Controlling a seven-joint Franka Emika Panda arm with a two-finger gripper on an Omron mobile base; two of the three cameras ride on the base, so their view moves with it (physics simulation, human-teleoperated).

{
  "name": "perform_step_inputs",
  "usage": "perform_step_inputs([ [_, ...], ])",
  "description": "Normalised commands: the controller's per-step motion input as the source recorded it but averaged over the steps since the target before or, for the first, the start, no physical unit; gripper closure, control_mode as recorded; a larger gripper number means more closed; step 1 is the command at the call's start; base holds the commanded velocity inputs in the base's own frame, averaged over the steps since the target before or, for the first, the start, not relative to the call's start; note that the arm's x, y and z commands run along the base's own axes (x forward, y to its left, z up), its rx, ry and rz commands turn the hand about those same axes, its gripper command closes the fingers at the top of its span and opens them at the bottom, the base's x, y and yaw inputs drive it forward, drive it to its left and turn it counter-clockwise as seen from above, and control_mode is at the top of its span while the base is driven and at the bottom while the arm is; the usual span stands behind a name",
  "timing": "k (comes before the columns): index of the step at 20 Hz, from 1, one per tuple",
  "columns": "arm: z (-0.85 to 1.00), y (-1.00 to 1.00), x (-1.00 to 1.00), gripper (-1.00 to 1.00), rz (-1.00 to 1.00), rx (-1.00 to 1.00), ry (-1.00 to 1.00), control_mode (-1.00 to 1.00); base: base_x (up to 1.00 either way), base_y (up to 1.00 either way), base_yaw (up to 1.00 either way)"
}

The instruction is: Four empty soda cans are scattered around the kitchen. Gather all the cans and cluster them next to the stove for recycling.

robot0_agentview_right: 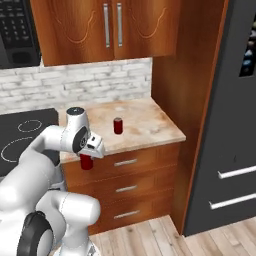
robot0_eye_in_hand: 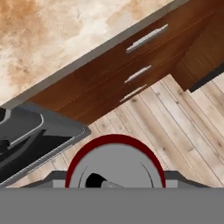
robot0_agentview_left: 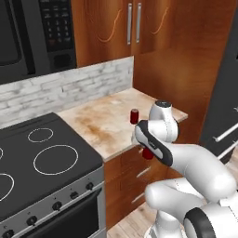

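- Beside the stove (robot0_agentview_left: 44, 158), just off the counter's front edge, the gripper (robot0_agentview_right: 88, 156) is holding a dark red can (robot0_agentview_right: 86, 162) upright, jaws part-open around its body; the hand view is looking straight down on that can's silvery top (robot0_eye_in_hand: 115, 165).
- At this point the can is hanging over the floor (robot0_eye_in_hand: 175, 131), in front of the top drawer (robot0_agentview_right: 125, 162) rather than above the counter (robot0_agentview_left: 109, 118).
- Judging by this, the arm is carrying one can in for delivery; the next move is calling for a lift over the counter edge and a set-down on the bare patch next to the stove.
- Further back, a second red can (robot0_agentview_left: 134, 116) is standing upright on the counter, well apart from the stove, waiting to be gathered.
- Around the scene, a brick backsplash (robot0_agentview_right: 75, 85), wooden cupboards (robot0_agentview_right: 110, 30), a microwave (robot0_agentview_left: 32, 35) and a dark fridge (robot0_agentview_right: 235, 125) are framing the work; the counter edge is looking like the one obstacle.
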Motion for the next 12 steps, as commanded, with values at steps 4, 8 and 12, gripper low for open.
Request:
perform_step_inputs([
  [4, 0.00, 0.00, 0.00, 1.00, 0.00, 0.00, 0.00, 1.00, 0.82, -0.20, 0.29],
  [8, 0.00, 0.00, 0.00, 1.00, 0.00, 0.00, 0.00, 1.00, 0.94, 0.03, 0.22],
  [12, 0.00, 0.00, 0.00, 1.00, 0.00, 0.00, 0.00, 1.00, 0.46, 0.10, 0.35],
])
